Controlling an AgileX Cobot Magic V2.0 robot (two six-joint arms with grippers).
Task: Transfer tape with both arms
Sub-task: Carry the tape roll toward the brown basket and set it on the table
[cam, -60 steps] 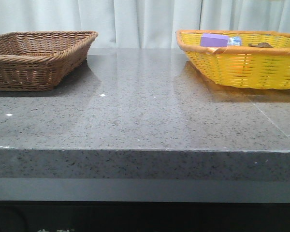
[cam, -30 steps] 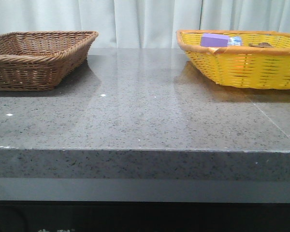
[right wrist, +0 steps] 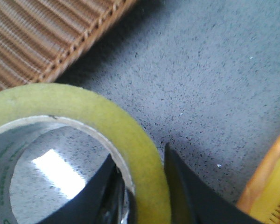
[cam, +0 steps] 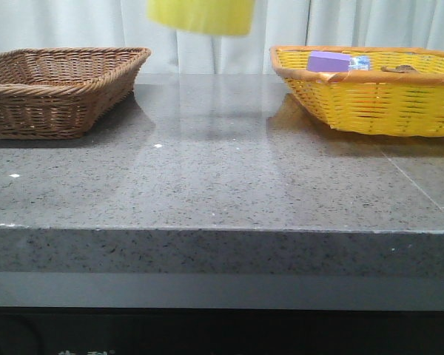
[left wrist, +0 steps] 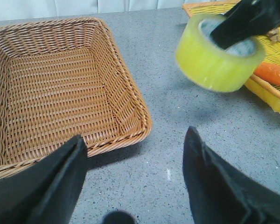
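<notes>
Newly arrived at the front view's top edge since half a second ago: wide roll of translucent yellow packing tape [cam: 200, 16], airborne above the grey speckled stone table [cam: 222, 177]. Nearest, black left gripper [left wrist: 133, 179] spread wide, empty, short of the roll. Beyond, black right gripper [right wrist: 144, 196] clamped across the roll's wall, one finger inside the core. Farther off, brown wicker basket [cam: 55, 89] and yellow woven basket [cam: 370, 96]. Advised: bring left fingers squarely around the rim before any release.

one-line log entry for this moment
right hand: shut on yellow translucent tape roll, airborne between baskets | left hand: open, empty
</notes>
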